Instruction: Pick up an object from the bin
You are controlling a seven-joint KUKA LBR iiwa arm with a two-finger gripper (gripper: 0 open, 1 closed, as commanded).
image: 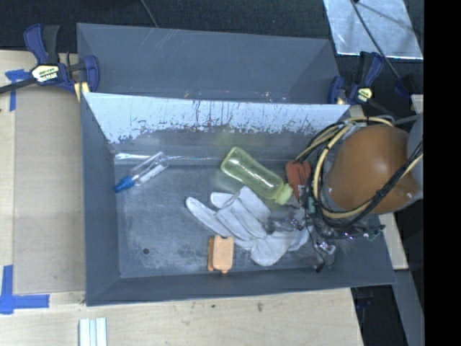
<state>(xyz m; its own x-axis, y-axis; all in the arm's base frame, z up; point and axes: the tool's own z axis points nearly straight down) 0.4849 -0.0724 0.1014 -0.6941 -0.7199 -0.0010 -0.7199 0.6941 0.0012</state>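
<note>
At the lower right of the bin, the gripper sits low at one end of a white glove — open or closed, I cannot tell. Just above lies a yellow-green bottle, lower left an orange block — a blue-tipped clear tube lies far left.

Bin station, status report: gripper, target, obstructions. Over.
Gripper low at right side of bin, at the right end of the white glove. Yellow-green bottle and orange block close beside the glove.

hand low, right | seemingly touching white glove | yellow bottle just beside
</note>
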